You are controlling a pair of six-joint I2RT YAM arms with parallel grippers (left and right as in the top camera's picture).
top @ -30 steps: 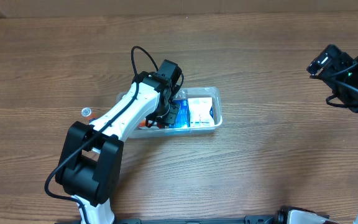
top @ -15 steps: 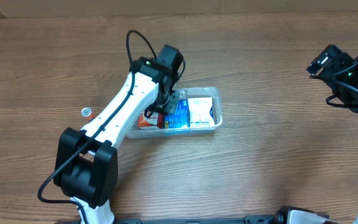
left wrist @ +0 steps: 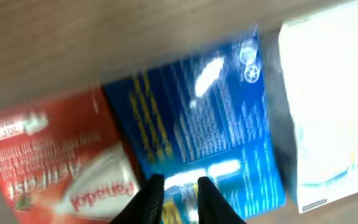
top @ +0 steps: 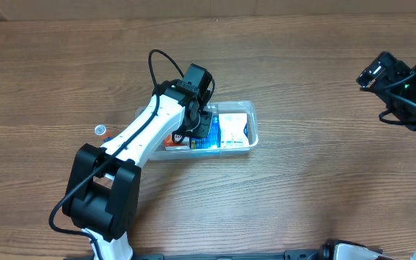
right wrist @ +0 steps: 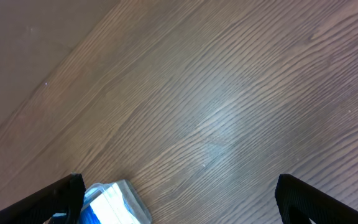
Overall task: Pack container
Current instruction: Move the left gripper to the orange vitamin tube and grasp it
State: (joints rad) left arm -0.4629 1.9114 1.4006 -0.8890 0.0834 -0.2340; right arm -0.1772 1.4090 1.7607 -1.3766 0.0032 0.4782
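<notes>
L gripper [left wrist: 178,200]: jaws nearly together with a narrow gap, tips low over the blue box [left wrist: 210,124]. Can't tell if they nip its edge or just hover. Red box [left wrist: 55,168] is on one side of the blue, white box [left wrist: 328,99] on the other, all three lying flat and packed side by side. They sit in the clear container [top: 252,108] at table centre, directly under the L jaws, long axis left-right in overhead. R gripper [right wrist: 179,202]: jaws wide apart, empty, over bare wood, well apart from the tub. L arm is far nearer, so prob. the next move is its job. Small round item [top: 100,131] lies loose outside the tub.

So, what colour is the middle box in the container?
Blue box, yellow print; left wrist view.
</notes>
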